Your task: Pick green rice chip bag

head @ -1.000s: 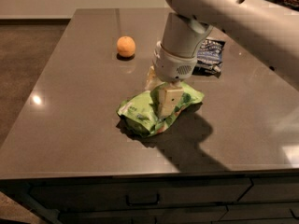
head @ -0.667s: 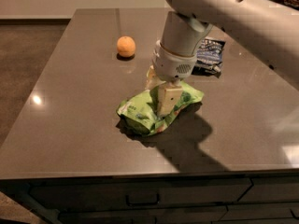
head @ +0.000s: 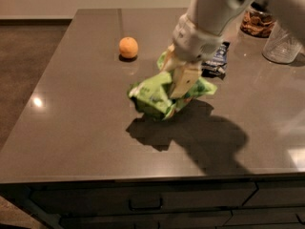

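The green rice chip bag [head: 155,95] is a crinkled light-green foil bag, lifted clear of the dark countertop [head: 86,128] with its shadow showing below it. My gripper [head: 177,86] comes down from the upper right and is shut on the bag's middle, one pale finger [head: 183,81] pressed on its near side. The bag hangs tilted, its left end lower.
An orange [head: 128,47] sits on the counter to the upper left. A dark blue snack bag [head: 217,61] lies just behind my gripper. A clear glass [head: 282,44] and a jar [head: 255,20] stand at the back right. Drawers run along the counter's front.
My gripper has risen with the green bag in it; the bag has left the countertop, where it rested before.
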Robot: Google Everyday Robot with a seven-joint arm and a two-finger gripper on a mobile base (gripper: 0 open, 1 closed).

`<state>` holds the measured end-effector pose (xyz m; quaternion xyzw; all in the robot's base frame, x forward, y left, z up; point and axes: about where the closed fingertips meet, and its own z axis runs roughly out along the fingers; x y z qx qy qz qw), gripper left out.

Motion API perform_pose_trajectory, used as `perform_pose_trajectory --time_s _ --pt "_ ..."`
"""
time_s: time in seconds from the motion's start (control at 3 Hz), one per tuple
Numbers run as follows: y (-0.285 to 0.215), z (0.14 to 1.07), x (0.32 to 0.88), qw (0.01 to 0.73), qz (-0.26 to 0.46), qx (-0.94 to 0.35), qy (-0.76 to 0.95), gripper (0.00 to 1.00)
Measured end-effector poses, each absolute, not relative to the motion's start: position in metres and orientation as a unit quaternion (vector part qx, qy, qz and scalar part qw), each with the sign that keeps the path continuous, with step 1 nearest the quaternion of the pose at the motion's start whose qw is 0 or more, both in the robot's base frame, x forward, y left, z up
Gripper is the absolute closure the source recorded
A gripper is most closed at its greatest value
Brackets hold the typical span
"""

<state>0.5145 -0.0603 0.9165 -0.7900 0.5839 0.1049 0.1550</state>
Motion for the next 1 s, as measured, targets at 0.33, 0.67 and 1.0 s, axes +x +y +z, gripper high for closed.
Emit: perform_pose_trajectory --time_s 0.33,0.67,1.0 --pt "-0.088 0.974 0.526 0.226 0.130 -0.761 0.594 1.00" --pt "-0.103 1.013 0.534 0.275 0.140 -0.744 0.593 1.00" --pt "-0.098 1.023 0.542 0.296 0.131 -0.740 0.590 1.00"
